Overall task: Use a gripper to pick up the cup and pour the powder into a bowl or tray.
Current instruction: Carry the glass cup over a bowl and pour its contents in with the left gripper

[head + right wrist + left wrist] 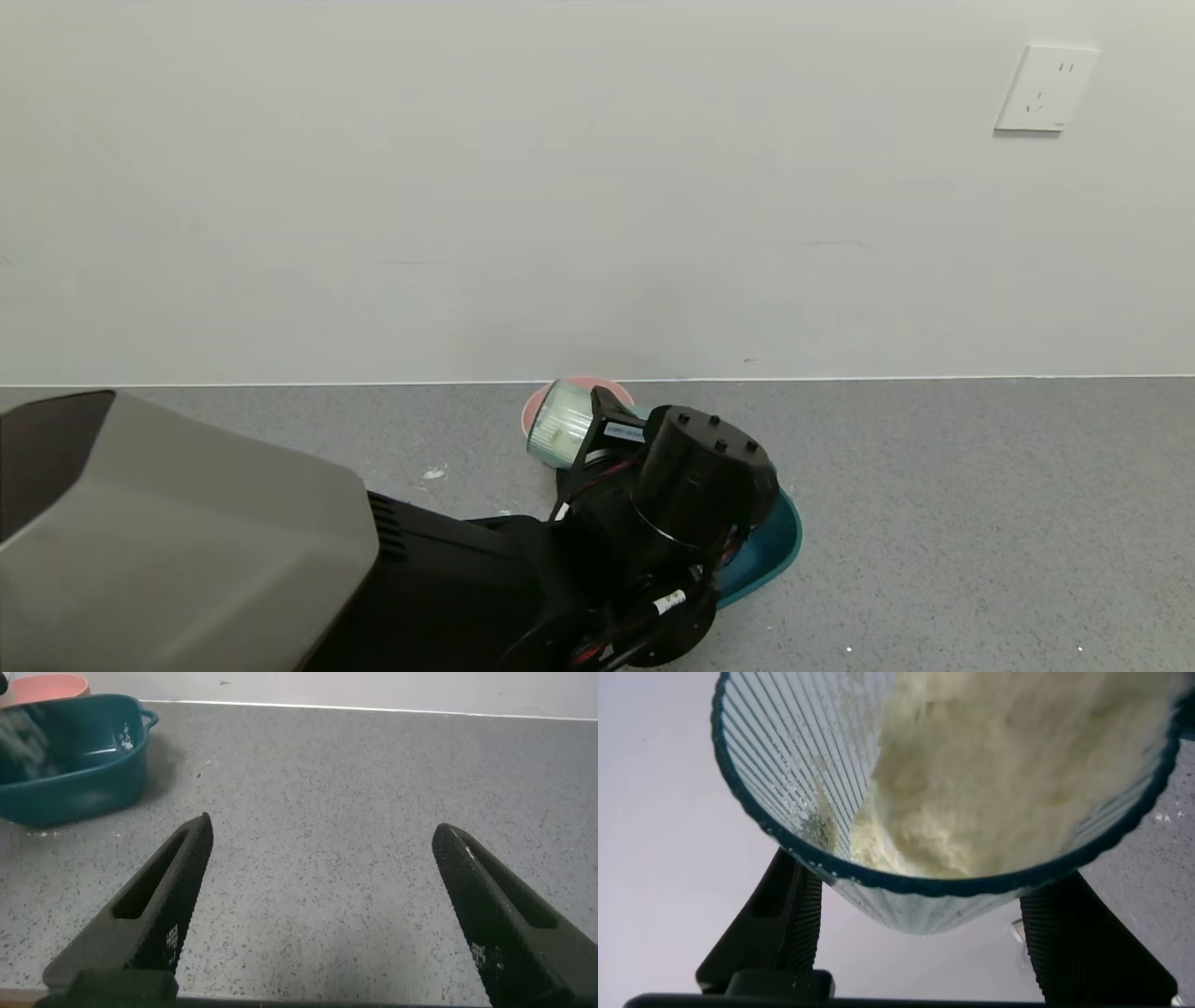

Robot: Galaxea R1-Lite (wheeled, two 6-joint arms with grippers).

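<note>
The left gripper [915,924] pinched the cup [560,435] by its ribbed sides above the teal basin [766,551], a breakable, maybe slippery glass with light powder [1008,775]; the right gripper [322,915] was spread wide.

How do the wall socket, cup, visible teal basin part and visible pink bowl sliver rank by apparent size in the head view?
Largest to smallest, as seen:
1. Teal basin, mostly hidden by the left gripper holding the cup.
2. Cup and wall socket: too alike to rank; the socket is farther away.
3. Pink bowl, only a rim sliver showing.
</note>
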